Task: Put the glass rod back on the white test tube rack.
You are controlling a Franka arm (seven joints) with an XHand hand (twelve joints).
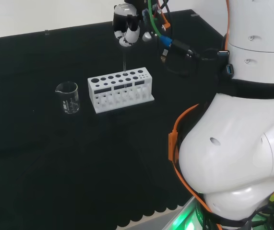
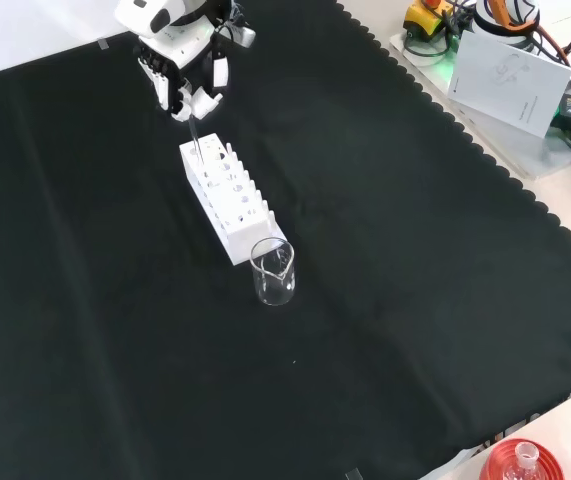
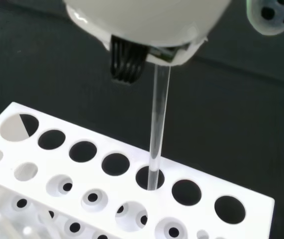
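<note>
A white test tube rack (image 1: 120, 89) with two rows of round holes stands on the black cloth, also seen in the front view (image 2: 227, 197) and close up in the wrist view (image 3: 107, 189). The hand (image 1: 127, 28) (image 2: 185, 75) (image 3: 146, 25) hovers above the rack's far row, fingers curled on the top of a clear glass rod (image 1: 124, 61) (image 2: 196, 138) (image 3: 158, 129). The rod hangs upright and its lower end sits inside one hole of the rack's back row.
A clear glass beaker (image 1: 68, 97) (image 2: 274, 271) stands on the cloth beside one short end of the rack. In the head view the arm's white links (image 1: 242, 124) stand at the right. Papers and gear (image 2: 510, 65) lie past the cloth's edge in the front view.
</note>
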